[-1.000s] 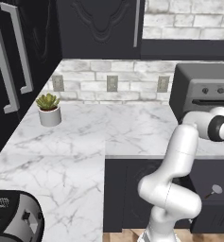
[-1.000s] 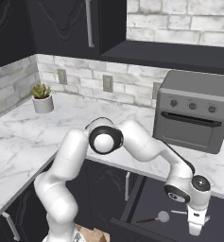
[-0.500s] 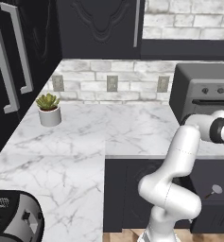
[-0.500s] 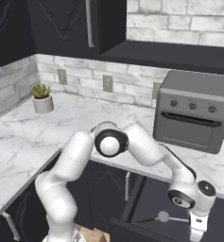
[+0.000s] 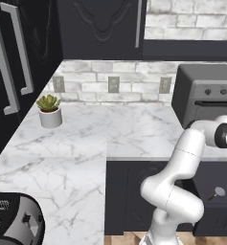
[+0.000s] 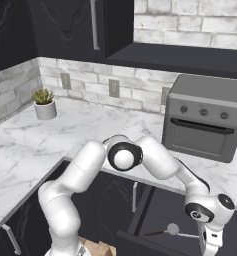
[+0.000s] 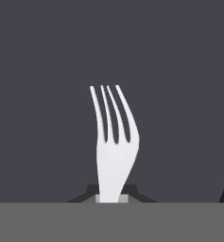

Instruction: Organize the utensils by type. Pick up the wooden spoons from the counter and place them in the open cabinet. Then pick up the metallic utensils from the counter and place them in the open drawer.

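In the hand view my gripper (image 7: 112, 198) is shut on the handle of a silver fork (image 7: 112, 142), one of the metallic utensils. Its tines point away over the dark floor of the open drawer (image 6: 155, 215). In the right base view my wrist (image 6: 210, 212) hangs low over that drawer at the lower right. A round grey-headed ladle (image 6: 172, 229) with a reddish handle lies in the drawer, also seen from the left side as the ladle (image 5: 219, 192). The white marble counter (image 5: 86, 143) carries no utensils. The wooden spoons are out of view.
A grey toaster oven (image 6: 207, 122) stands on the counter above the drawer. A potted plant (image 5: 50, 110) sits at the back left and a black toaster (image 5: 12, 222) at the near left. A black wall cabinet (image 5: 100, 24) with a silver bar handle hangs overhead.
The hand has sunk a little lower and to the right over the drawer, still shut on the fork. The ladle has not moved.
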You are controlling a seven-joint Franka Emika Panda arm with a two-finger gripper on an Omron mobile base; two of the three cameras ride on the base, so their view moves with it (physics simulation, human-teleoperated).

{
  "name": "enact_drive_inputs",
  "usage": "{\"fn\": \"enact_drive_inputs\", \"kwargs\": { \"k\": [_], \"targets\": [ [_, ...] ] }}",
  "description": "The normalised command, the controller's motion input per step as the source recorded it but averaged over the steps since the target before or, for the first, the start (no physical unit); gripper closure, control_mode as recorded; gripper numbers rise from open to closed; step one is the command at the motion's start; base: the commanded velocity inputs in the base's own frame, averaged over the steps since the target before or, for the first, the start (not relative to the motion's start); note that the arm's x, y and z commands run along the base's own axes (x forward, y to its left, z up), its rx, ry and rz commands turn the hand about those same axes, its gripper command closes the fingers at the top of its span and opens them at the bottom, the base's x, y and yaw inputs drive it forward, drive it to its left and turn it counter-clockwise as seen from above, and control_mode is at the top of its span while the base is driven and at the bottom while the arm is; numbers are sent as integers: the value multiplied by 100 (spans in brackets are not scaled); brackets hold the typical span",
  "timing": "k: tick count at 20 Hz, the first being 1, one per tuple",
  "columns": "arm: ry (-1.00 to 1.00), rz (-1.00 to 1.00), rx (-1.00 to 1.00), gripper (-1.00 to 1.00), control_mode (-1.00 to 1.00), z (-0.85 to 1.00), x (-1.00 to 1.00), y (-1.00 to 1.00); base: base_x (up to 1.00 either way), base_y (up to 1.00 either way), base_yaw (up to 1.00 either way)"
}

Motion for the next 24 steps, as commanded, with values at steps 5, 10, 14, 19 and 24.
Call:
{"fn": "enact_drive_inputs", "kwargs": {
  "k": [5, 10, 14, 19, 24],
  "targets": [
    [0, 4, 3, 100, -100, -18, 10, 24, 0, 0, 0],
    [0, 1, 0, 100, -100, -30, 2, 19, 0, 0, 0],
    [-5, 0, 0, 100, -100, -25, 15, 16, 0, 0, 0],
    [-3, 0, 0, 100, -100, -17, 19, 6, 0, 0, 0],
    [-1, 0, 0, 100, -100, -30, 8, 0, 0, 0, 0]
  ]
}}
